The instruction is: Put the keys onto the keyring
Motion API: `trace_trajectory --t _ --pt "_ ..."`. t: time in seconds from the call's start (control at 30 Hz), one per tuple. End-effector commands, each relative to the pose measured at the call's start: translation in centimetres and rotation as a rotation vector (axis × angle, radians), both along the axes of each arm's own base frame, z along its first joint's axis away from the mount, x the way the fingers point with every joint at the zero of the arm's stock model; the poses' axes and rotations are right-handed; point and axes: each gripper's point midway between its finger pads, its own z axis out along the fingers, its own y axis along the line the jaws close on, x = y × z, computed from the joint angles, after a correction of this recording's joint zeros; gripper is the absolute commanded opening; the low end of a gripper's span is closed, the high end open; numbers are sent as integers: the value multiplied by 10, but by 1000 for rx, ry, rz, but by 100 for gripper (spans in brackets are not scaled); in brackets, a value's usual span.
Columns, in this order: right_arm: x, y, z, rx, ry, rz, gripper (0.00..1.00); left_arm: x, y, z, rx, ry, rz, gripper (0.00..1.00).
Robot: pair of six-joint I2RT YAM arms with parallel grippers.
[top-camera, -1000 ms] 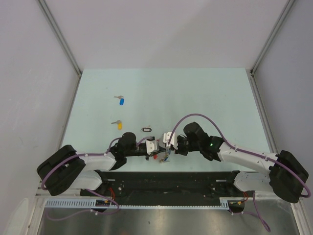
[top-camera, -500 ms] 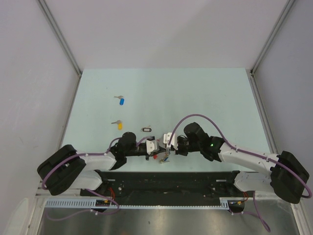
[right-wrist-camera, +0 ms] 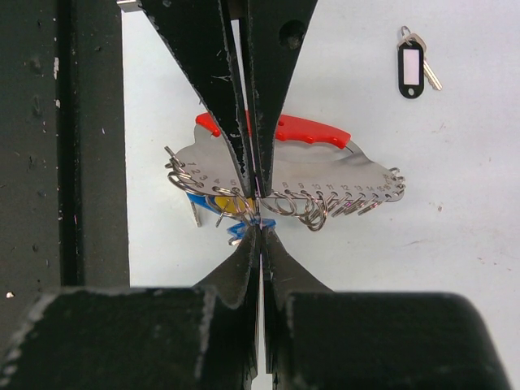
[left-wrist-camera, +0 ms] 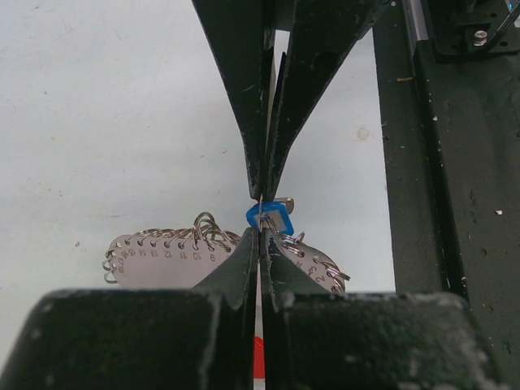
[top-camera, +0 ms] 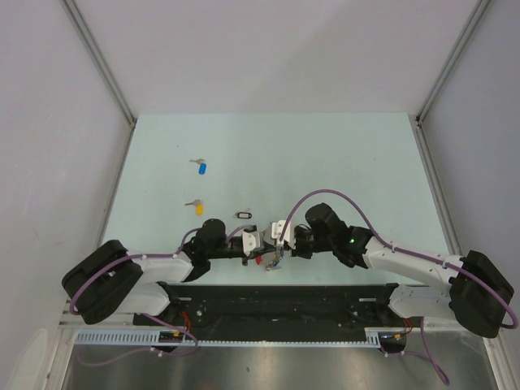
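The keyring point(right-wrist-camera: 341, 175), a silver numbered plate with small rings and a red arc point(right-wrist-camera: 313, 130), hangs low between both arms near the front edge. My left gripper point(left-wrist-camera: 260, 237) is shut on the keyring plate point(left-wrist-camera: 162, 253). A blue-headed key point(right-wrist-camera: 240, 230) sits at the plate's lower edge, with my right gripper point(right-wrist-camera: 258, 231) shut on it. That same blue key point(left-wrist-camera: 270, 218) shows in the left wrist view. A yellow key head point(right-wrist-camera: 227, 203) hangs behind the rings. On the table lie a blue key point(top-camera: 201, 168) and a yellow key point(top-camera: 197, 207).
A small black-rimmed oval tag point(top-camera: 244, 214) with its own key lies just beyond the grippers, also in the right wrist view as the tag point(right-wrist-camera: 410, 67). The black base rail point(top-camera: 276, 296) runs close below the keyring.
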Motion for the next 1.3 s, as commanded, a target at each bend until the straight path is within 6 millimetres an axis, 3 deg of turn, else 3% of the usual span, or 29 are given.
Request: trace_trajectory --t 0.0,0.83,1.27 --pt "5 12 24 60 -45 18 0 3 -10 24 -73 -47 -35 0" --pt "-2 13 27 73 -34 52 0 2 -11 25 -76 -42 -40 0" --pt "5 8 24 50 -50 13 0 6 -9 22 -67 -39 -20 0"
